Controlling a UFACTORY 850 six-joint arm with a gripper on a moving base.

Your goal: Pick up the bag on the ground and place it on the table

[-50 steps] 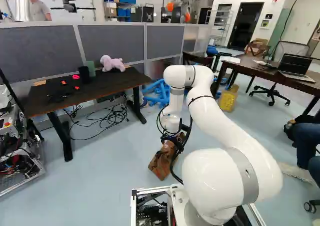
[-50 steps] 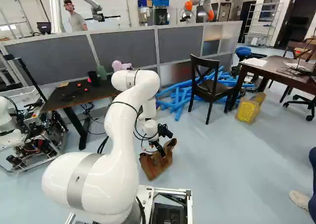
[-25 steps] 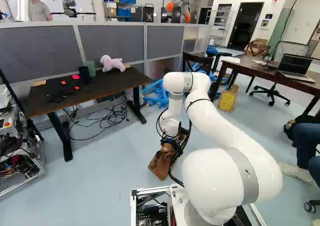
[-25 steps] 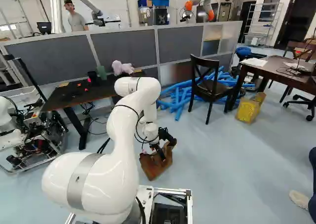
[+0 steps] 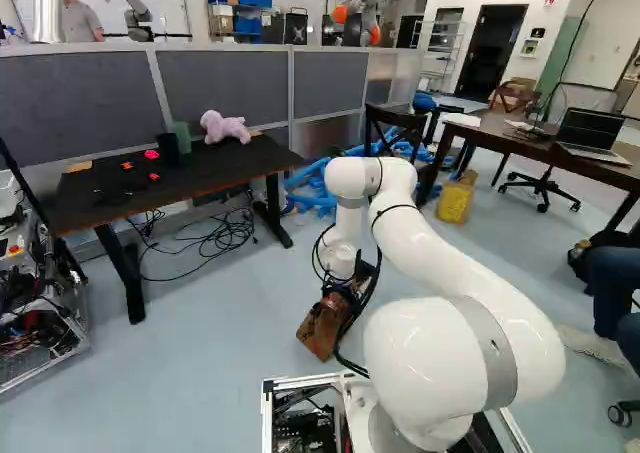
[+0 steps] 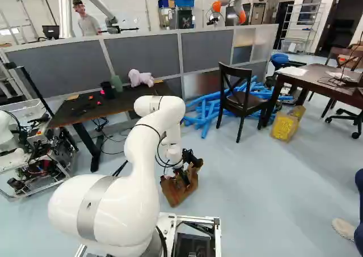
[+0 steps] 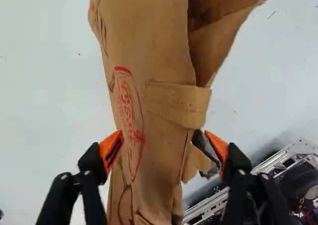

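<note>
In the right base view my gripper [image 6: 184, 176] reaches down into the top of the brown bag [image 6: 179, 192], which rests on the floor. The left base view shows the bag [image 5: 321, 329] just below the wrist, the fingers hidden there. Seen from the wrist, the gripper [image 7: 164, 147] is open, with the bag's folded paper body [image 7: 164, 115] and a strap-like band between its orange pads. One pad overlaps the bag's printed side; the other is beside the band and a loose flap. A grip from both sides is not visible. The dark table [image 5: 82, 195] stands beyond, at the left.
A pink plush [image 5: 225, 127], black cup [image 5: 168, 150] and small red items stand on the table. Grey partitions [image 5: 220, 88] rise behind it. A black chair [image 6: 238, 101], blue tubes and yellow box [image 6: 285, 126] lie farther right. Another robot [image 6: 8, 135] is at the left.
My arm has come down, its wrist and gripper sinking lower at the bag's top. The bag stays in place on the floor. The base has not moved.
</note>
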